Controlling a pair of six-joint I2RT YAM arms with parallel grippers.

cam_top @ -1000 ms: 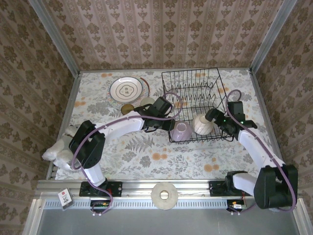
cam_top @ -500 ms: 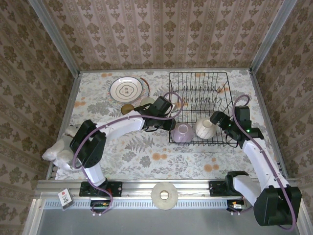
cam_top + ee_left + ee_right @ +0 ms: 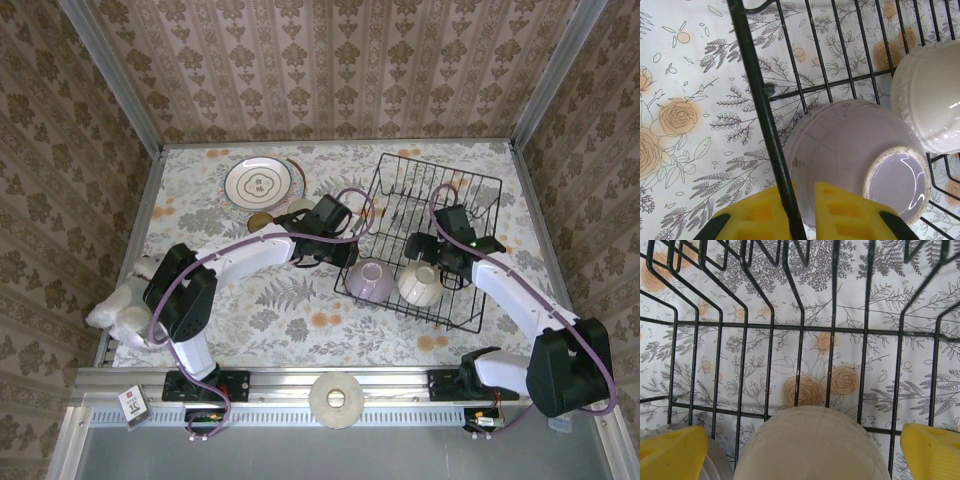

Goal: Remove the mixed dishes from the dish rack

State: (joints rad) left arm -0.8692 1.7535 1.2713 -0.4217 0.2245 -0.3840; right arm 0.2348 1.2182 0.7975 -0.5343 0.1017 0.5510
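The black wire dish rack (image 3: 470, 215) sits skewed at the table's right. Two upturned bowls lie in its near end: the lilac bowl (image 3: 369, 280) (image 3: 850, 150) and the cream bowl (image 3: 420, 284) (image 3: 812, 445). My left gripper (image 3: 340, 245) (image 3: 802, 220) is at the rack's left rim, its yellow fingers (image 3: 757, 217) shut on the thick rim wire (image 3: 765, 120), just beside the lilac bowl. My right gripper (image 3: 437, 262) (image 3: 802, 455) hangs open inside the rack, one finger (image 3: 672, 450) on each side of the cream bowl, not touching it.
A white plate with brown rings (image 3: 258, 182) lies at the far left over another plate's edge (image 3: 297, 168). An amber cup (image 3: 260, 222) and a pale tumbler (image 3: 300, 207) stand near my left arm. A white plush dog (image 3: 120, 300) is at the left edge, a pale ring disc (image 3: 337, 398) on the front rail.
The rack slid right, then swung clockwise with its left-near corner staying at my left gripper. My right gripper moved only a little, staying by the cream bowl.
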